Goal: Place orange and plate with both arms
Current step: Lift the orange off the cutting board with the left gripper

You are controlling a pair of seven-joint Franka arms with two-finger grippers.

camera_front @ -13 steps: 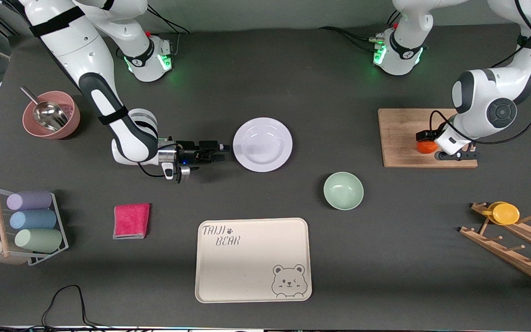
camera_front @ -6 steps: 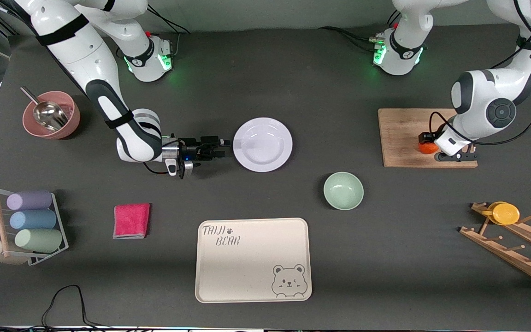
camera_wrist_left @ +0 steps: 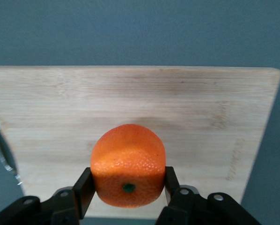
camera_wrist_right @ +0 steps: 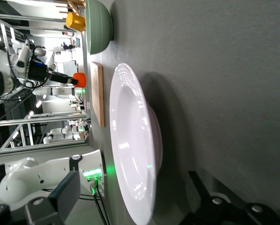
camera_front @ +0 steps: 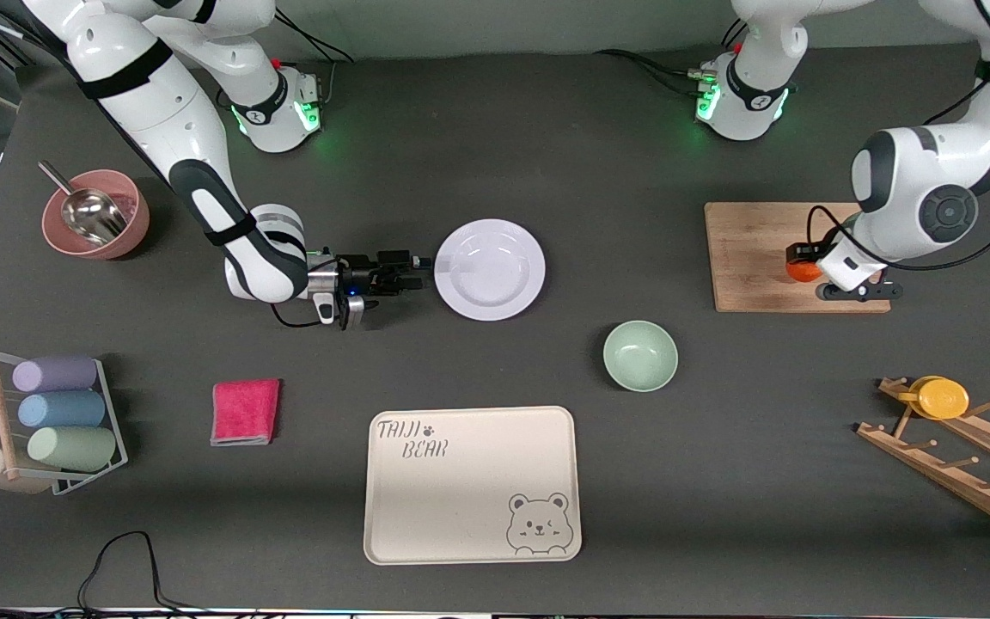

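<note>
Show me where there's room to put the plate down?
The bear-printed tray lies bare, nearer the camera than the plate. Bare tabletop lies between tray and drying rack. It's crowded by the cutting board, where the left gripper holds the orange.

High front camera facing both bases; close wrist cameras (orange [camera_wrist_left: 128,166] shared).

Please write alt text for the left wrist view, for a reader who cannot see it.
The left gripper holds an orange between its two fingers, over a wooden board on a dark table.
</note>
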